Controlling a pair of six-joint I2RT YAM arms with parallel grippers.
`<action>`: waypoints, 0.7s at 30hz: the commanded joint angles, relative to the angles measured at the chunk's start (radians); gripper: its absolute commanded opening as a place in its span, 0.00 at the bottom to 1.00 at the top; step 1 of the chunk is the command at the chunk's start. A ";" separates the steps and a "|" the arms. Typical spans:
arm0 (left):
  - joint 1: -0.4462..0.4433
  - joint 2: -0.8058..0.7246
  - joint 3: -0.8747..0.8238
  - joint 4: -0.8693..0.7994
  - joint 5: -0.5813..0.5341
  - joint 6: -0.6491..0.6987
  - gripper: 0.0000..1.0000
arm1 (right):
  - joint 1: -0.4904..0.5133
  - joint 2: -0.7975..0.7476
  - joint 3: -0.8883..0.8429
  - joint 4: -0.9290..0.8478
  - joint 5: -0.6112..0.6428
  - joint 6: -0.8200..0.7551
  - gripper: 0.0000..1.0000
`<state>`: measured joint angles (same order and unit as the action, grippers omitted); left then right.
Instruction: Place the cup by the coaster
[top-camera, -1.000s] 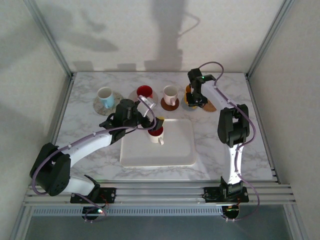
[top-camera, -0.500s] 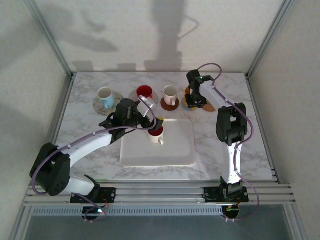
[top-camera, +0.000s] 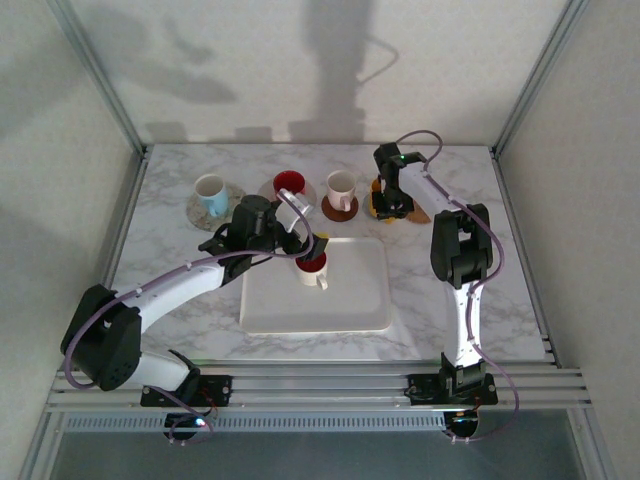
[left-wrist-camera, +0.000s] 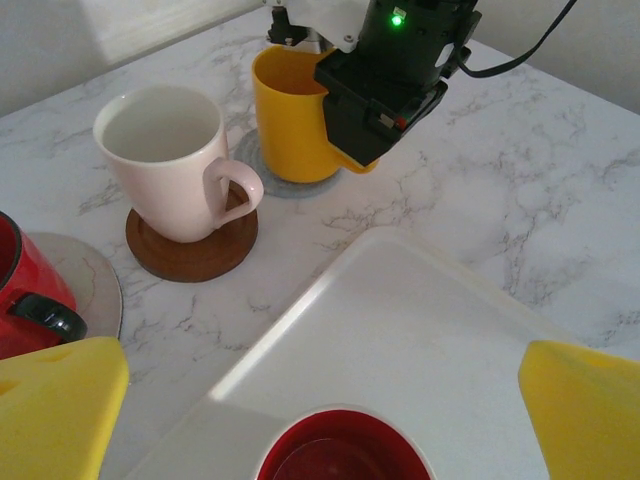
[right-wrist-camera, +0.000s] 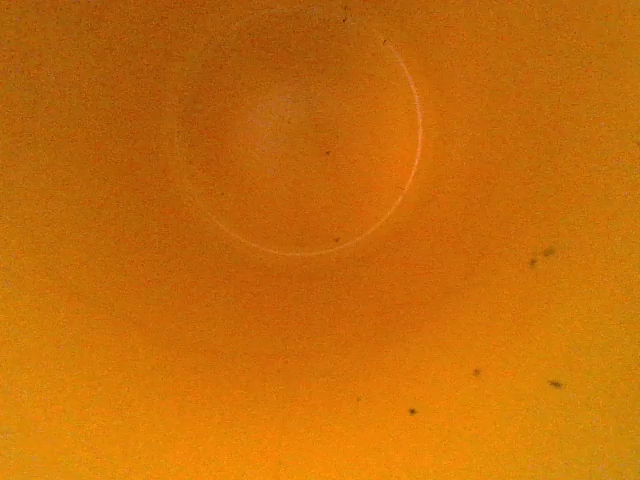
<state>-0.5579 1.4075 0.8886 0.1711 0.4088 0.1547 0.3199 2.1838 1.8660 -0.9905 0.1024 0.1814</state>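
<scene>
Yellow cup (left-wrist-camera: 295, 120): upright at the far right of the worktop (left-wrist-camera: 520, 160), and there it sits, right on the grey coaster (left-wrist-camera: 275, 185). The coaster's edge peeks out under its base.
Right pincer (top-camera: 388, 200): clenched on the yellow cup, its black body pressed against the cup's right side at the rim, green light glowing on top. From its own wrist camera it's all warm orange, with a faint ring that looks like the cup's floor.
White cup (left-wrist-camera: 165, 160): just left of the yellow one, close but apart, upright on a brown coaster (left-wrist-camera: 190, 255), handle turned toward the tray.
Second red cup (left-wrist-camera: 20, 290): further left again, on a pale coaster (left-wrist-camera: 95, 280), black handle showing.
Blue-lined cup (top-camera: 210, 190): far left end of the row, on its own coaster.
Tray (left-wrist-camera: 430, 320): white, in the middle of the worktop, nearer the arms than the row of cups.
Red cup (left-wrist-camera: 340, 450): upright on the tray's far side, near the middle.
Left pincer (left-wrist-camera: 320, 400): released, wide apart, one yellow finger (left-wrist-camera: 60, 400) on each side of the red cup, touching nothing that I can see.
</scene>
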 joint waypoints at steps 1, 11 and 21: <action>0.010 0.004 0.024 -0.016 0.018 0.009 1.00 | -0.012 0.011 0.042 -0.008 -0.005 -0.011 0.00; 0.010 -0.009 0.014 -0.019 0.017 0.003 1.00 | -0.014 -0.008 0.095 -0.033 -0.027 -0.013 0.00; 0.010 -0.011 -0.002 -0.016 0.016 -0.005 1.00 | -0.015 0.040 0.125 -0.048 -0.035 -0.009 0.00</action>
<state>-0.5579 1.4075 0.8883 0.1596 0.4088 0.1543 0.3107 2.2036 1.9503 -1.0325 0.0750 0.1745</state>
